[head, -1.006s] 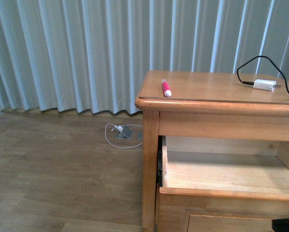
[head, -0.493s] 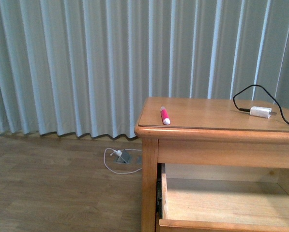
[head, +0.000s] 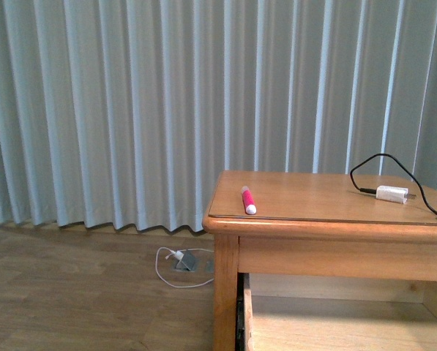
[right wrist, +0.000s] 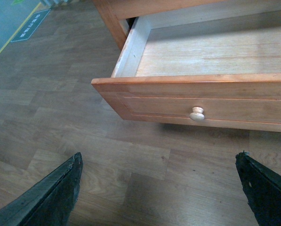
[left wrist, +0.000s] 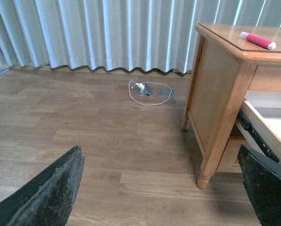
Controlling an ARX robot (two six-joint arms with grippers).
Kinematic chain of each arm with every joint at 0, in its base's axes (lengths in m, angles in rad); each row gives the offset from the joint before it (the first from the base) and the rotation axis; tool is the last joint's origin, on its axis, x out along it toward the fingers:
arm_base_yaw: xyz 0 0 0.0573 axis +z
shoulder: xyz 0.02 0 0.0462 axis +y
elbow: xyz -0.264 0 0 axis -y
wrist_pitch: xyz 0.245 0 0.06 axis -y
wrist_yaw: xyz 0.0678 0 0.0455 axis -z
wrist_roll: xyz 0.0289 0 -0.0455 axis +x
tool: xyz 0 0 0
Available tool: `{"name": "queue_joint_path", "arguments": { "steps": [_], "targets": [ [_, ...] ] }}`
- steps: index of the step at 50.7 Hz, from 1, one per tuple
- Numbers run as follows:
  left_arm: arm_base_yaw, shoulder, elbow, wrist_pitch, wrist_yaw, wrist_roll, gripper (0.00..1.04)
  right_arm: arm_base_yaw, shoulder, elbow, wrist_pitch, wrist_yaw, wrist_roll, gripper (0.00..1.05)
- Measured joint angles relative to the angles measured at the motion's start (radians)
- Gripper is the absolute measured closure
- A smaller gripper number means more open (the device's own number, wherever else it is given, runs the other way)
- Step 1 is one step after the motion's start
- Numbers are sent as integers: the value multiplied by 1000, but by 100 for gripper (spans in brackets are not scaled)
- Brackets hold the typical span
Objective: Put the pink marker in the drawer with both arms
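Observation:
The pink marker [head: 247,199] lies on the nightstand's top near its left front corner; it also shows in the left wrist view [left wrist: 257,40]. The upper drawer [head: 335,322] is pulled out and empty; in the right wrist view its front panel [right wrist: 196,96] with a round knob [right wrist: 196,113] faces me. My left gripper [left wrist: 164,188] is open and empty over the floor, left of the nightstand. My right gripper [right wrist: 161,188] is open and empty over the floor in front of the drawer. Neither arm shows in the front view.
A white charger plug [head: 391,194] with a black cable lies on the nightstand top at the right. A white cord and floor socket [head: 183,262] lie on the wooden floor by the grey curtain [head: 130,110]. The nightstand's leg [left wrist: 211,155] stands close to my left gripper.
The front view has tilted upward: the nightstand and the open drawer sit lower in the picture and more curtain shows. The marker has not moved on the top.

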Motion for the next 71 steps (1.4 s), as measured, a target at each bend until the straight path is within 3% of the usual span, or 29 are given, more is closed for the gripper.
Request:
{"name": "queue_joint_path", "arguments": {
  "steps": [20,22,26,35,41,53,71],
  "targets": [
    [0,6,2,-9,13,13,6,0,0,0,0,0,0,8],
    [-16,53,16,-41,28,61,6,0,0,0,0,0,0,8],
    [-104,269,60,76,15,144,6,0,0,0,0,0,0,8],
    [-187,757,290,387,26,220,6,0,0,0,0,0,0,8],
    [-209,1010,418,480,32,216,6,0,0,0,0,0,0,8],
    [-282,1506,767,544,21,220,6,0,0,0,0,0,0,8],
    [-380,1858,1228,472,-11,217,6,-1,0,0,0,0,0,8]
  ]
}}
